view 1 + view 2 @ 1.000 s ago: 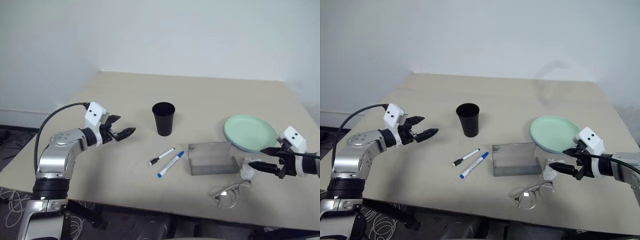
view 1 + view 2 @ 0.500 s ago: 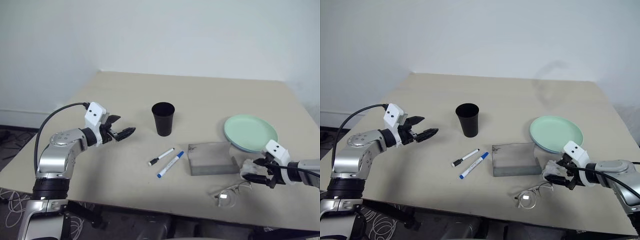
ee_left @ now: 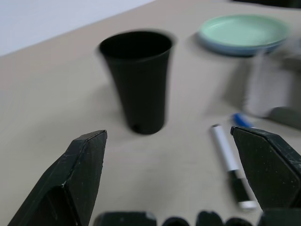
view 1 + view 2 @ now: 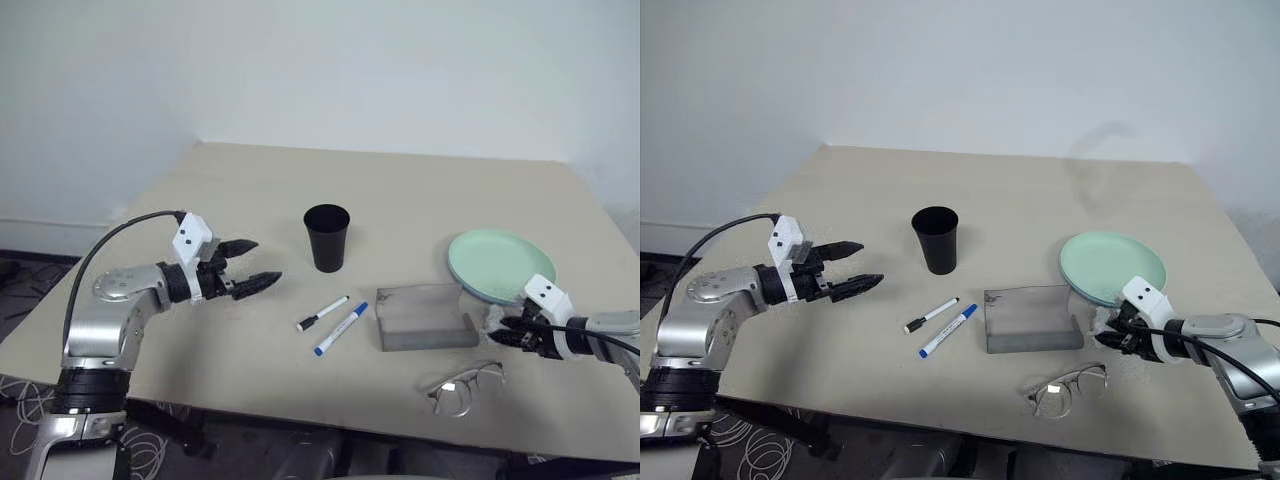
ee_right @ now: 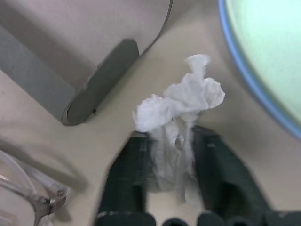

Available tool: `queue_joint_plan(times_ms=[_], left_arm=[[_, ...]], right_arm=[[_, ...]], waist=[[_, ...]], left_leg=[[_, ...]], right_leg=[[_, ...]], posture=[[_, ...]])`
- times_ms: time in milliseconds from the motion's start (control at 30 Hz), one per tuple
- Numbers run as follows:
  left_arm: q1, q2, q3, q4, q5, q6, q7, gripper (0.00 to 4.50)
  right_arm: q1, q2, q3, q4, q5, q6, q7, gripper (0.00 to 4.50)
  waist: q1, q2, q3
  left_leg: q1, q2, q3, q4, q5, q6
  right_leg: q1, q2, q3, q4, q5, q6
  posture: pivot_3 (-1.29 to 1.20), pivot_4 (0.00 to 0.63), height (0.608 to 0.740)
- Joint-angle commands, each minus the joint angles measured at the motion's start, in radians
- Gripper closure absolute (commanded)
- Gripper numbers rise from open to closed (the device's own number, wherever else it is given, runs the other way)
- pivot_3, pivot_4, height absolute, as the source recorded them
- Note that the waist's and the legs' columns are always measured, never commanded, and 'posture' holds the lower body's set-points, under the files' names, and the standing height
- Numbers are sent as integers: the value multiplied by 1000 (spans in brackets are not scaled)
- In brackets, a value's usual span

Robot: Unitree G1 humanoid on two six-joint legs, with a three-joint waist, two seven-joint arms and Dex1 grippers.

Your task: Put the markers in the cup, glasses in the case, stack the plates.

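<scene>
The right gripper (image 5: 171, 155) sits low near the counter's (image 4: 420, 190) right edge with its jaws clenched on a crumpled white tissue (image 5: 181, 101), which lies just beside the grey case (image 4: 425, 316) and the rim of the plates (image 4: 500, 265); the plates are already stacked, mint green on top of light blue, toward the right edge; the left gripper (image 4: 262, 264) hangs above the counter's left side with its jaws released and holding nothing, aimed toward the black cup (image 4: 327, 237), which stands upright near the middle; the two markers (image 4: 332, 319) lie side by side on the bare counter between the cup and the front edge, just left of the case; the glasses (image 4: 463, 385) rest close to the front edge, in front of the case and near the right gripper. Judging by this, the markers and glasses are not yet dealt with, and the tissue is part of the task; the risk is that carrying it off with the arm so low could sweep a finger into the wire frame and push the glasses over the front edge, or nudge the plate stack; the soft tissue may also slip out or snag; on the left, the slim markers may roll from a pinch set off-centre, and a careless reach could tip the light cup.
</scene>
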Motion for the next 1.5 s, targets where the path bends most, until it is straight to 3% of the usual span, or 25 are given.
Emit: queue_joint_plan(times_ms=[33, 300, 467, 700, 833, 1133, 1500], left_arm=[[-9, 23, 36, -34, -44, -18, -52, 0], [-19, 29, 32, -31, -48, -33, -74, 0], [-37, 20, 4, -40, -53, -20, -100, 0], [-60, -19, -37, -60, -43, -3, -86, 0], [-61, -30, -49, -78, -42, 8, -73, 0], [-64, -58, -101, -145, -25, 28, -25, 0], [-111, -97, -175, -134, 34, 20, 27, 0]], right_arm=[[-25, 1, -12, 5, -13, -20, 1, 4446], [-28, -45, -95, -26, 50, -29, 90, 4481], [-223, -22, -132, 51, 91, -32, 93, 4481], [-483, 105, -7, 391, -111, -142, -85, 4481], [-537, 136, 27, 504, -173, -204, -104, 3434], [-562, 150, 29, 585, -222, -275, -117, 142], [-395, 41, -96, 359, -130, -226, -19, 37]], waist=[[0, 0, 0], [0, 0, 0], [-7, 3, 1], [-1, -1, 1], [0, -1, 1], [0, -1, 1], [0, -1, 1]], left_leg=[[0, 0, 0, 0, 0, 0], [0, 0, 0, 0, 0, 0], [0, 0, 0, 0, 0, 0], [1, 1, 1, 0, 0, 0], [1, 1, 0, 0, 0, 0], [1, 1, -4, 0, 0, 0], [1, 1, -3, 2, 0, 0]], right_leg=[[0, 0, 0, 0, 0, 0], [0, 0, 0, 0, 0, 0], [-2, -1, 1, 0, 0, 0], [-1, 0, -1, 0, 1, -1], [-2, 0, -1, 0, 5, -4], [-5, 4, 1, 1, 6, -2], [-4, 4, 0, 1, 7, -3]], posture=[[0, 0, 722], [0, 0, 722], [0, 0, 722], [0, 0, 722], [0, 0, 722], [0, 0, 722], [0, 0, 722]])
